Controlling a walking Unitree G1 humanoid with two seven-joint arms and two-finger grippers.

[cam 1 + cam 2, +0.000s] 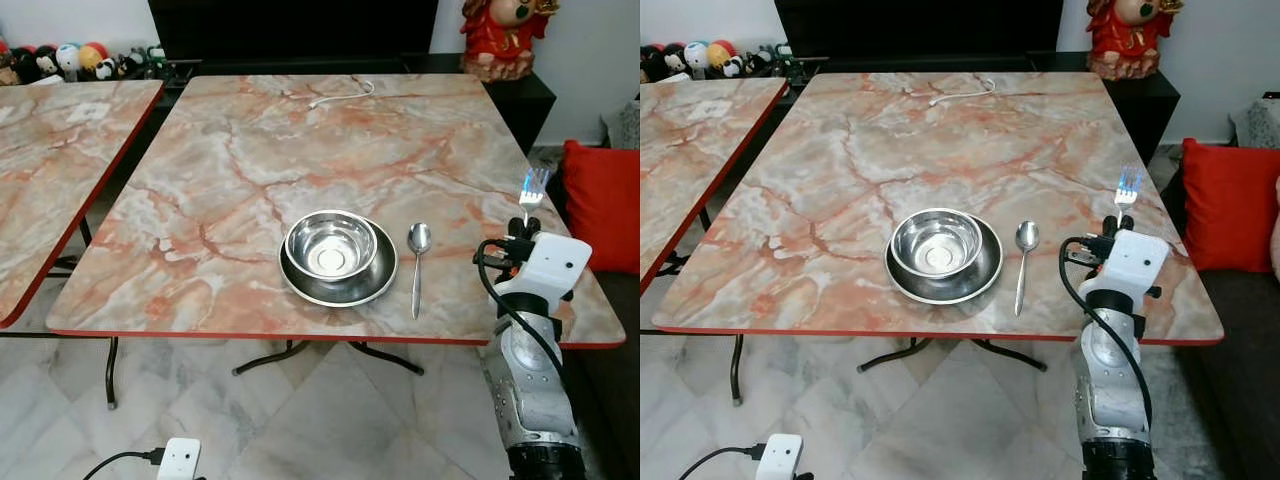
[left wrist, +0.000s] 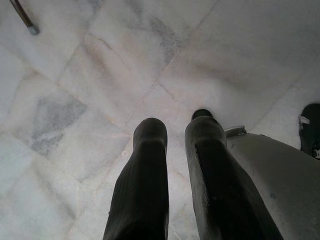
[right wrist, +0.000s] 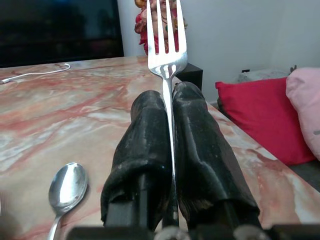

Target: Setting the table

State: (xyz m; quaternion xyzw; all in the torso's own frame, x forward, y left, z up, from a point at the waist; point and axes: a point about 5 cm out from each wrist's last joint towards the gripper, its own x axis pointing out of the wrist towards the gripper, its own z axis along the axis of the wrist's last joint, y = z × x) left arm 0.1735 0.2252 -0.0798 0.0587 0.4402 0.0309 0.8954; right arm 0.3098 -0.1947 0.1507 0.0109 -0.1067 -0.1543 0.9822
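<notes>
Marble-patterned table (image 1: 300, 150) fills the head views, with a second table (image 1: 50, 150) to its left. Near the front edge a steel bowl (image 1: 331, 244) sits in a plate (image 1: 340, 280), and a spoon (image 1: 418, 262) lies just beside them on the right. Farther right, the right gripper (image 3: 167, 105) pinches a fork (image 3: 166, 40) upright, tines up; its wrist view shows the handle clamped between both fingers. Left gripper (image 2: 175, 127) hangs over the floor tiles (image 2: 100, 75), fingers slightly apart.
</notes>
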